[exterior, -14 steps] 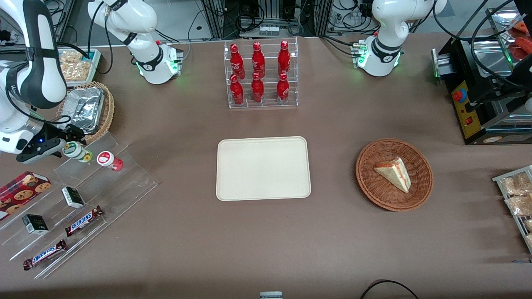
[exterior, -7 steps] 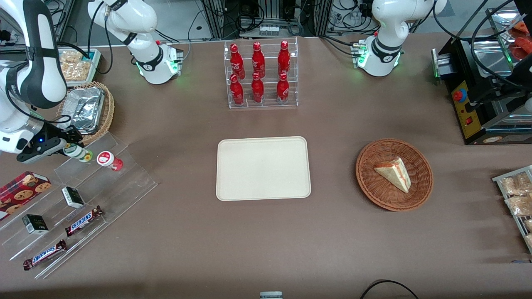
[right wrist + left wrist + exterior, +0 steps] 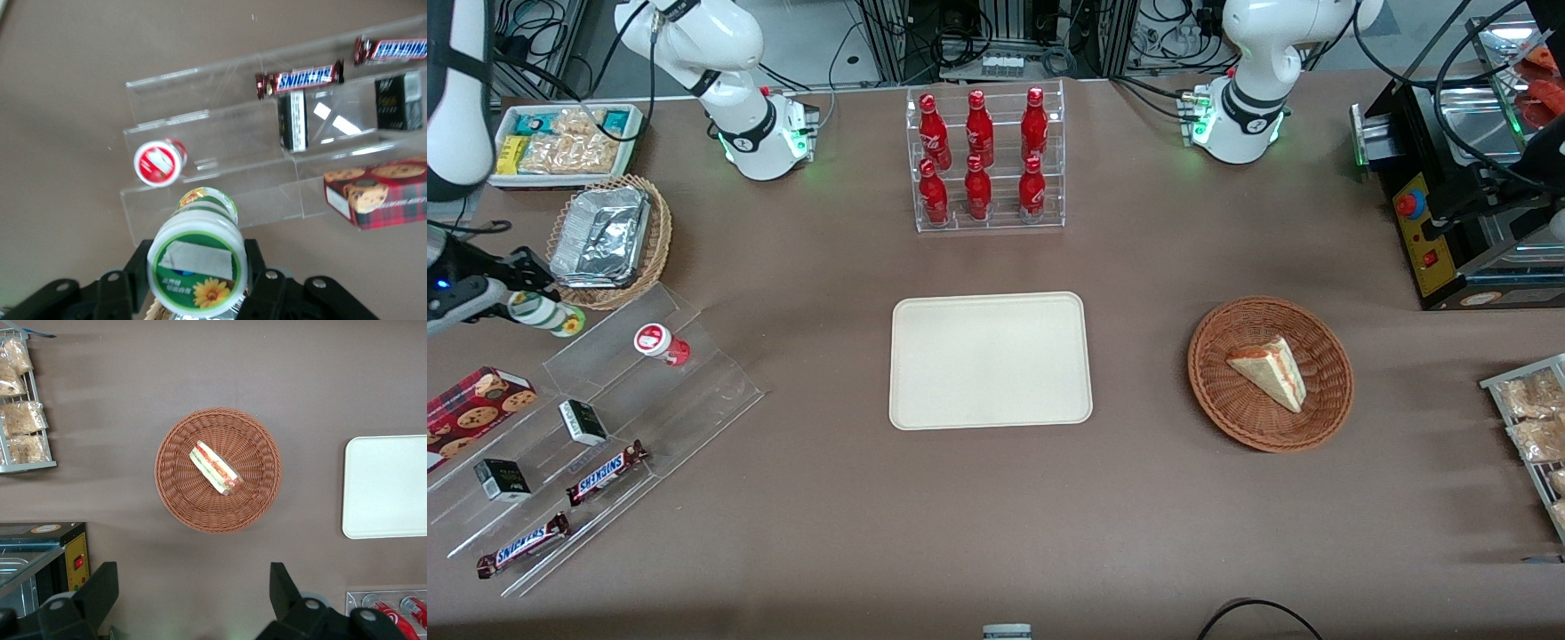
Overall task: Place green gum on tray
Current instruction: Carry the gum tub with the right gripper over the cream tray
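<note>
I'm seeing, nearest the front camera at the working arm's end of the table, a clear stepped display (image 3: 596, 427) carrying two Snickers bars (image 3: 606, 472), two small dark boxes (image 3: 583, 422) and a cookie box (image 3: 476, 402). On its middle step the red-lidded canister (image 3: 660, 343) is standing. Just off the display, at about ten o'clock from the red one, my gripper (image 3: 516, 298) is hanging in the air, fingers pinching the green gum (image 3: 545, 313) by its sides; the wrist view is showing the gum's (image 3: 197, 261) green-and-white lid facing the camera between the black fingers (image 3: 257, 277). The tray (image 3: 991, 361) is lying well apart, at three o'clock from the gum, with a wicker basket (image 3: 1270, 374) holding a sandwich wedge (image 3: 1268, 371) toward the parked arm's end. Farther from the camera, at twelve o'clock from the tray, a rack of red bottles (image 3: 983, 160) is standing.
</note>
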Tool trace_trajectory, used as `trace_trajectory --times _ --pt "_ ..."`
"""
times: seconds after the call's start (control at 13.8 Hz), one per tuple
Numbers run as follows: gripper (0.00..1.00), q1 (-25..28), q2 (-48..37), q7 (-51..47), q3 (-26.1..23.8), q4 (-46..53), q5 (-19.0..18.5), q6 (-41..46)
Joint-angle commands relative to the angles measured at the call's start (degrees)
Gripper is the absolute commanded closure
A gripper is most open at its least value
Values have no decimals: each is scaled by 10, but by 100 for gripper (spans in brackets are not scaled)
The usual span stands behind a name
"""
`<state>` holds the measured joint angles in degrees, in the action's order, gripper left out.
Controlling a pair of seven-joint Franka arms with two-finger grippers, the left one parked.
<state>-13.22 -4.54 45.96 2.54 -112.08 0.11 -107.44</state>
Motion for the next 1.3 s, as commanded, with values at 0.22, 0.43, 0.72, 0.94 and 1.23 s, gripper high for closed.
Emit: trace_trajectory --times 0.22,0.43,0.72,0.94,1.23 --pt "100 134 15 -172 -3 114 2 128" --pt "100 210 22 -299 -3 114 27 128" --pt "100 331 69 -500 -3 126 54 92" --pt "100 413 126 -636 -3 166 53 66" --pt "100 488 199 -761 -3 189 49 -7"
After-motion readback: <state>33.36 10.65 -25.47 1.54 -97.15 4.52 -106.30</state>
